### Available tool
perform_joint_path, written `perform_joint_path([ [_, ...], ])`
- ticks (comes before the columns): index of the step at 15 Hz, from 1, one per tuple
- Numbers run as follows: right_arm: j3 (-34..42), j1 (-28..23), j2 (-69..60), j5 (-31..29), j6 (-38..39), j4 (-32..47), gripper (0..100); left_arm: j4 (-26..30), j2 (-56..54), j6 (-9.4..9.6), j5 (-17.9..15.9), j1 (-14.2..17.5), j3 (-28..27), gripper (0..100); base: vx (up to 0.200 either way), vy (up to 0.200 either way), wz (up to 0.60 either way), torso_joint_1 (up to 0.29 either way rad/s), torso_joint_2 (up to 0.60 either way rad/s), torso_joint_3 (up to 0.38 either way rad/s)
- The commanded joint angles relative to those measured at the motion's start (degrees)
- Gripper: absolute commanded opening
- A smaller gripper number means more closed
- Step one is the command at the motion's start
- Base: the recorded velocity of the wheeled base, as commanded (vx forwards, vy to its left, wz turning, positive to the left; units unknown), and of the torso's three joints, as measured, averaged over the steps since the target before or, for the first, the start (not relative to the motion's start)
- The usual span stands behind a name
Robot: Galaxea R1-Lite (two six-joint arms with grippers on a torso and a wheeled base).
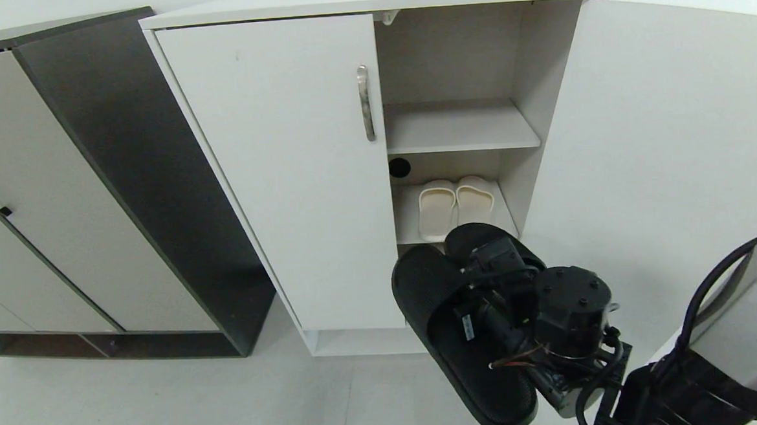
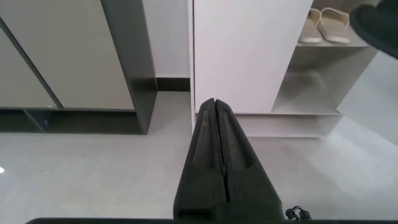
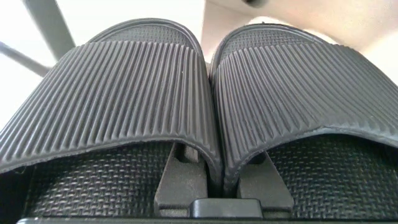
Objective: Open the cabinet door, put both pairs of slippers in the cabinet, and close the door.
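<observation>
The white cabinet stands with its right door swung open and its left door shut. A pair of cream slippers lies on the lower shelf, also seen as cream slippers from the left wrist. My right gripper is shut on the pair of black slippers, held in the air in front of the open compartment, toes toward it. The ribbed black straps sit side by side, with the fingers pinching their inner edges. My left gripper is shut, low above the floor before the cabinet.
A grey and white cupboard stands to the left of the cabinet. An upper shelf inside the open compartment is bare. The bottom shelf below the cream slippers is bare. Grey floor spreads in front.
</observation>
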Motion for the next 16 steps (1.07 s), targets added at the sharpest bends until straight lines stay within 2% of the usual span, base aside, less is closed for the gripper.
perform_joint_path([
  [1,-7.9,0.2,-2.1,-5.4,2.6,11.5,0,0.0,0.0,-0.02,0.0,0.0,0.0,0,0.0,0.0,0.0,0.0,0.0,0.0],
  [2,-12.7,0.6,-4.7,-9.8,6.4,22.5,0,0.0,0.0,0.07,0.0,0.0,0.0,0,0.0,0.0,0.0,0.0,0.0,0.0],
  [3,-15.3,1.1,-5.7,-11.8,9.4,28.2,0,0.0,0.0,-0.02,0.0,0.0,0.0,0,0.0,0.0,0.0,0.0,0.0,0.0],
  [5,-28.6,2.9,-9.0,-18.5,20.0,50.1,0,0.0,0.0,0.16,-0.3,0.0,0.0,0,0.0,0.0,0.0,0.0,0.0,0.0],
  [7,-31.6,3.4,-12.1,-21.4,22.9,59.1,0,0.0,0.0,0.16,-0.3,0.0,0.0,0,0.0,0.0,0.0,0.0,0.0,0.0],
  [11,-32.9,5.4,-17.3,-24.5,21.9,60.9,0,0.0,0.0,-0.11,-0.3,0.0,0.0,0,0.0,0.0,0.0,0.0,0.0,0.0],
  [16,-32.2,5.2,-17.4,-22.5,22.3,60.7,0,0.0,0.0,-0.02,-0.3,0.0,0.0,0,0.0,0.0,0.0,0.0,0.0,0.0],
])
